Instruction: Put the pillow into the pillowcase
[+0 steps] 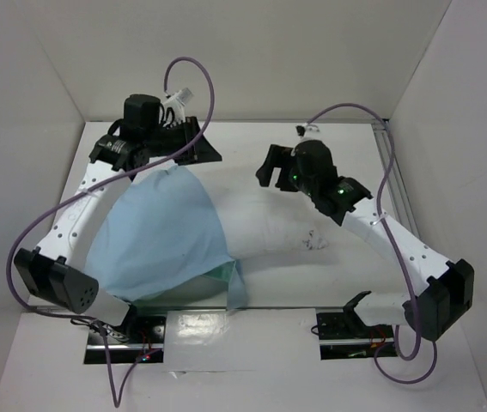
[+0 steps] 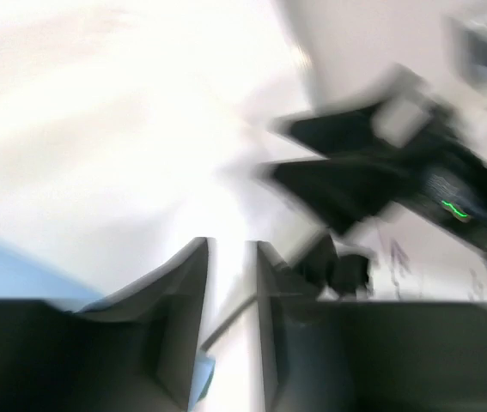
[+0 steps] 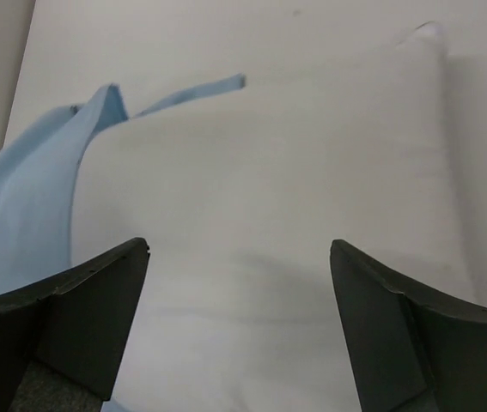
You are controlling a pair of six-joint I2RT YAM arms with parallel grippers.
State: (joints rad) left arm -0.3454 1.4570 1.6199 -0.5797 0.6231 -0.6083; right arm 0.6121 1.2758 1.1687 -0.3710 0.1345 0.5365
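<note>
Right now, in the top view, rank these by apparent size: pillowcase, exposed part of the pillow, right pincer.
1. pillowcase
2. exposed pillow; its white outline is faint, so I'm less sure
3. right pincer

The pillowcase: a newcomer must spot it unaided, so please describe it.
On the white table, look left. The pillowcase is the thin light-blue cloth, mint-green at its near corner, lying over the pillow. It alone is coloured fabric; the pillow is white.

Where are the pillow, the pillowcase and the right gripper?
pillow (image 3: 277,197): right wrist view, its bare white middle.
pillowcase (image 1: 161,227): top view, its blue face.
right gripper (image 3: 239,249): right wrist view, between its fingertips.
</note>
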